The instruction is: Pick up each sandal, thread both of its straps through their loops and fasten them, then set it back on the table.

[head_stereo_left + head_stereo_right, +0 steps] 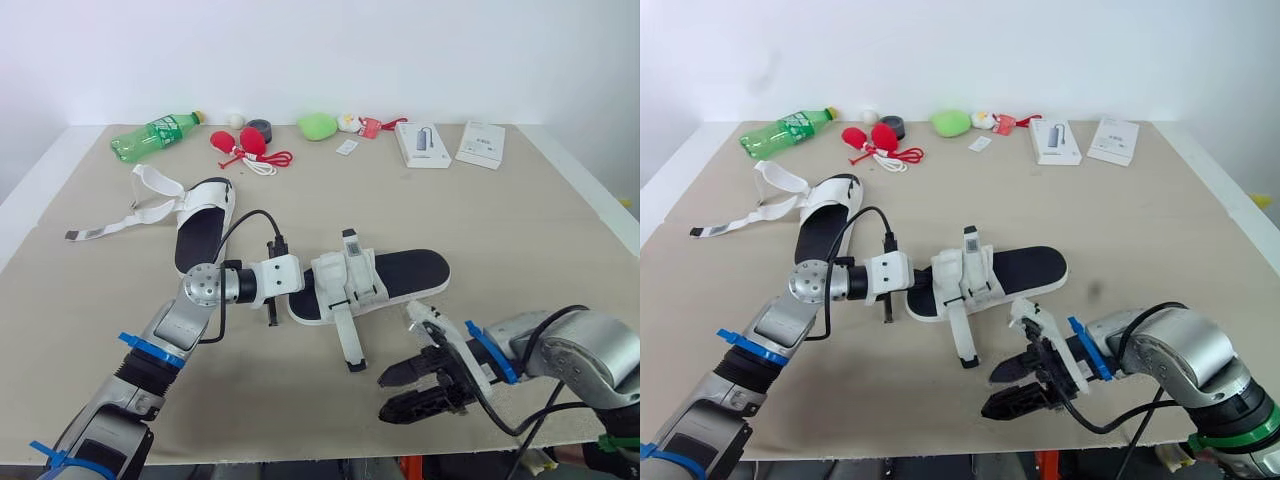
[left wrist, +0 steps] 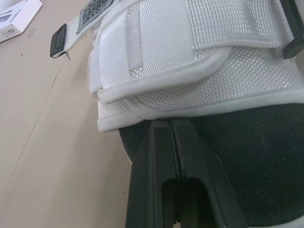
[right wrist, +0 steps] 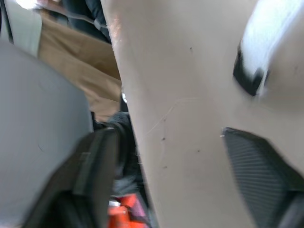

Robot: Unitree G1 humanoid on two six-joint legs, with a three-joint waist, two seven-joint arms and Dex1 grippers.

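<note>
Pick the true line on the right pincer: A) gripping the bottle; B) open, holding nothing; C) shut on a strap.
B: the right pincer has its fingers apart with nothing between them, low over the table beside the near sandal.

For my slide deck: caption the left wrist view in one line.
Left pincer, shut, at the strapped end of a white webbing sandal with black footbed on the beige table.

We see free table [image 1: 540, 230] right of the near sandal [image 1: 415, 270]; its loose strap [image 1: 347, 340] crosses the front, and the second sandal [image 1: 200, 235] blocks the left.
</note>
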